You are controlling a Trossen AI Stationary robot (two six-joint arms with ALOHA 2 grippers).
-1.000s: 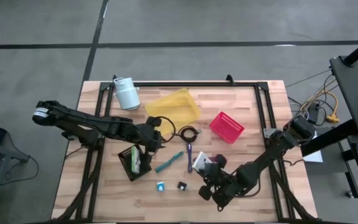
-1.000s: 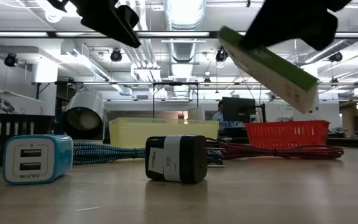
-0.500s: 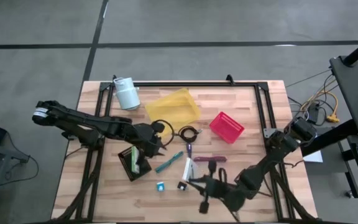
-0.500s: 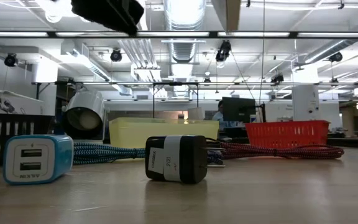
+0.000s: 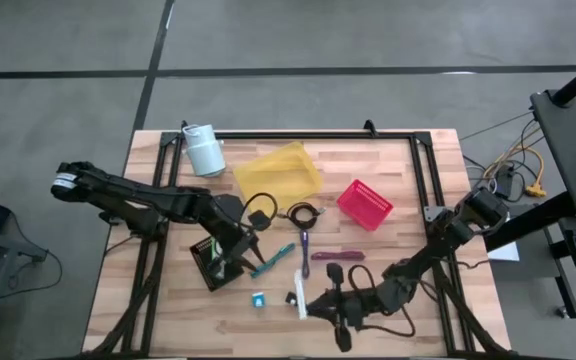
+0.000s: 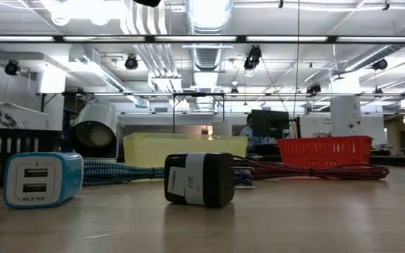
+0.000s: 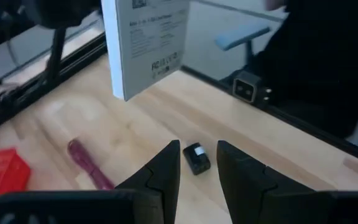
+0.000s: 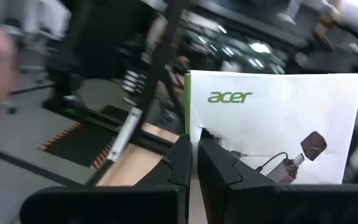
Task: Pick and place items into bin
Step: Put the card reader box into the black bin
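One thin white box pinched edge-on by the right gripper, fingers closed tight on it, at lower centre of the high view. Held clear of the tabletop, probably so as to carry over the loose items toward a bin. Looks flat and stiff: white face, green edge stripe, green "acer" lettering, a pictured charger, fine black print on the back. Left of centre, left gripper beside the black bin, fingers slightly apart, gripping nothing, on the move.
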